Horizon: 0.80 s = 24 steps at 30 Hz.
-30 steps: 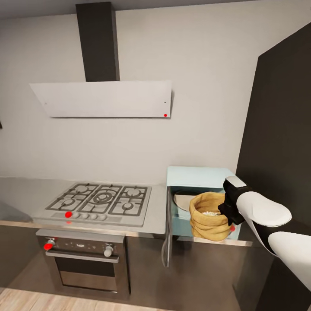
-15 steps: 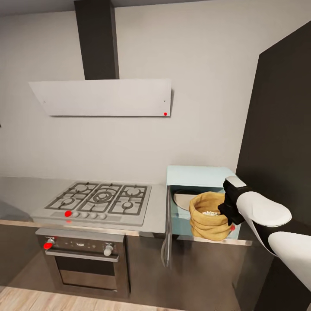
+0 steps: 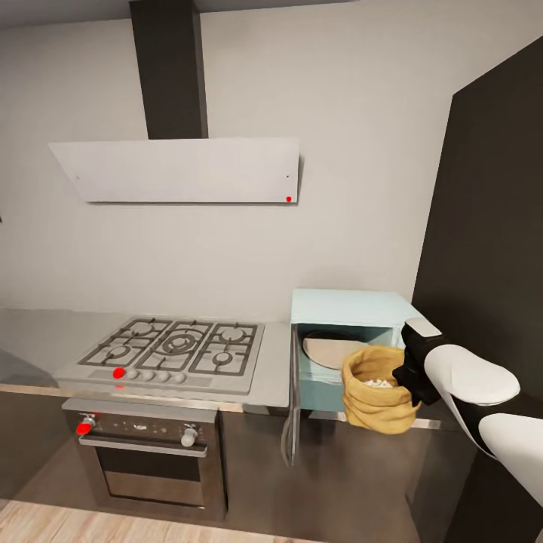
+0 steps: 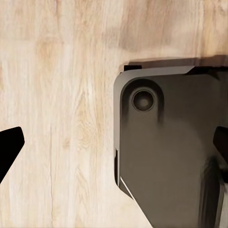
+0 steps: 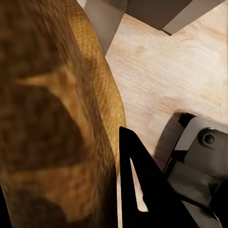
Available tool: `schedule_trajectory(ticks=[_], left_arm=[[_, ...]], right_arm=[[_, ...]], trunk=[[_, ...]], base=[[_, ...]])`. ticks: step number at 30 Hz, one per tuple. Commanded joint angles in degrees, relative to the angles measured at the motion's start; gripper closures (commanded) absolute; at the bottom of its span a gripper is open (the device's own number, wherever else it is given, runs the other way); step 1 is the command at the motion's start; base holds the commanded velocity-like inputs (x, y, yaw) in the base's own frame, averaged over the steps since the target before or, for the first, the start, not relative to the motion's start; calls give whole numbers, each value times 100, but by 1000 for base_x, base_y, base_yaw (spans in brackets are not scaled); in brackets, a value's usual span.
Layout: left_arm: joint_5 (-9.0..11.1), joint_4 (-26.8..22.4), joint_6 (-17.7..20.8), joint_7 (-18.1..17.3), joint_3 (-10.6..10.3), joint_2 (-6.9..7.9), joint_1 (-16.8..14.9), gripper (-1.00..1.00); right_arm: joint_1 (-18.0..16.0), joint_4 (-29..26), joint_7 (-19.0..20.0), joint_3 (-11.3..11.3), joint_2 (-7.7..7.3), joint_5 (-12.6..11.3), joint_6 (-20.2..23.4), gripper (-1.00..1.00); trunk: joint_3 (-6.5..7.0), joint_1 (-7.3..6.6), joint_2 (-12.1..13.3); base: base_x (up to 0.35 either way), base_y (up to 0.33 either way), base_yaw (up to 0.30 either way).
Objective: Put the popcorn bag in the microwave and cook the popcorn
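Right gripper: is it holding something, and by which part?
Yes. The right gripper holds the popcorn bag by its upper side near the rolled rim, in front of the open microwave.

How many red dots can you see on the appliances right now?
3: one at the hood's lower right corner, one on the hob's front left, one on the oven's left knob. The bag may hide another on the microwave.

Popcorn bag (gripped) shifted right, lower.
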Motion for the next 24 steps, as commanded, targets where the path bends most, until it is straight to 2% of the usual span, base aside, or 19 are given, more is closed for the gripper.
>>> schedule_trajectory(ticks=[1,16,24], left_arm=[[-3,3,-17,0,-2,1,-2,-100],[-3,3,-17,0,-2,1,-4,-100],[-3,3,-17,0,-2,1,3,-100]], right_arm=[[3,-7,-11,40,-1,-61,50,100],[5,-7,367,46,-2,-62,67,100],[5,-7,367,42,-2,-62,110,100]], trunk=[[-2,2,-3],[-2,2,-3],[-2,2,-3]], base=[[0,0,0],[0,14,1],[0,7,169]])
